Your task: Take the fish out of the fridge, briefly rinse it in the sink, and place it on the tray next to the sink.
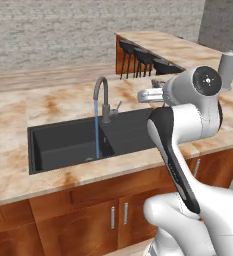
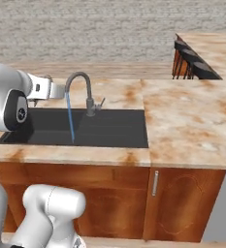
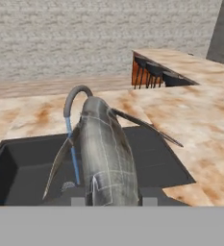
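My gripper [image 3: 113, 202] is shut on the fish [image 3: 106, 158], a slim silvery-grey body with thin fins that points away from the hand toward the tap [image 3: 75, 96]. The hand [image 1: 150, 94] hangs raised over the sink [image 1: 63, 145], a black basin, on the near side of the blue water stream [image 1: 96, 130] that runs from the grey gooseneck tap [image 1: 104, 95]. From the other side, the hand [image 2: 46, 89] shows left of the tap [image 2: 83, 85], above the sink [image 2: 114, 128]. The dark-grey mass at the far back right is a wall. The tray is out of view.
Marble counter [image 2: 187, 126] stretches wide to the right of the sink. A grey cylinder [image 1: 228, 67] stands on the counter at the right. Dark bar stools [image 1: 138, 57] line a raised counter behind. Wooden cabinet doors [image 2: 182, 203] run below the counter.
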Robot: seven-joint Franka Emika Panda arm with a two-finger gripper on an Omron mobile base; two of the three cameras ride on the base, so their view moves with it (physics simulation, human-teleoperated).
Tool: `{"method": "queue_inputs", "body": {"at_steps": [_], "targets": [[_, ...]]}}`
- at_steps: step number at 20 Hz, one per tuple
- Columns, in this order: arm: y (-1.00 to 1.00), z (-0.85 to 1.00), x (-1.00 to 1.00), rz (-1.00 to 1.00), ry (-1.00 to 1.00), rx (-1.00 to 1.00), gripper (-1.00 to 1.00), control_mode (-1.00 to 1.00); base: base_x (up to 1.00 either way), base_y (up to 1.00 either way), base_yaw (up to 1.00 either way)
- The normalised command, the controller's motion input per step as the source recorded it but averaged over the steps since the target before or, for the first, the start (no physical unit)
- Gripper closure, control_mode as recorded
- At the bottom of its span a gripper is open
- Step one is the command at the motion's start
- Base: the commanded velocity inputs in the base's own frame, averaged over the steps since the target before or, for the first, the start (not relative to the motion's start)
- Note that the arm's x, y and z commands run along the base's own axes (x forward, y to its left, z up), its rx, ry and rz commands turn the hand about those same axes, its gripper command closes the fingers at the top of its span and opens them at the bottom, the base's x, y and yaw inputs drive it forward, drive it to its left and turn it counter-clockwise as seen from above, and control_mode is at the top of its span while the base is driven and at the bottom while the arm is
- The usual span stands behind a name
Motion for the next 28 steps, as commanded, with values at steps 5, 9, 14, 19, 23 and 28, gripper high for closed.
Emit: {"method": "queue_inputs", "body": {"at_steps": [5,9,14,19,23,28], "targets": [[0.0,0.0,0.0,0.0,0.0,0.0,1.0,1.0,0.24,0.2,-0.12],[0.0,0.0,0.0,0.0,0.0,0.0,1.0,1.0,0.36,0.08,-0.03],[0.0,0.0,0.0,0.0,0.0,0.0,1.0,1.0,0.66,0.0,-0.06],[0.0,0.0,0.05,0.0,0.1,0.08,1.0,-1.0,0.31,0.03,-0.02],[-0.21,-0.04,0.18,0.13,0.47,0.42,1.0,-1.0,0.0,0.0,0.0],[-0.18,-0.19,0.0,0.36,0.49,0.51,1.0,-1.0,0.0,0.0,0.0]]}}
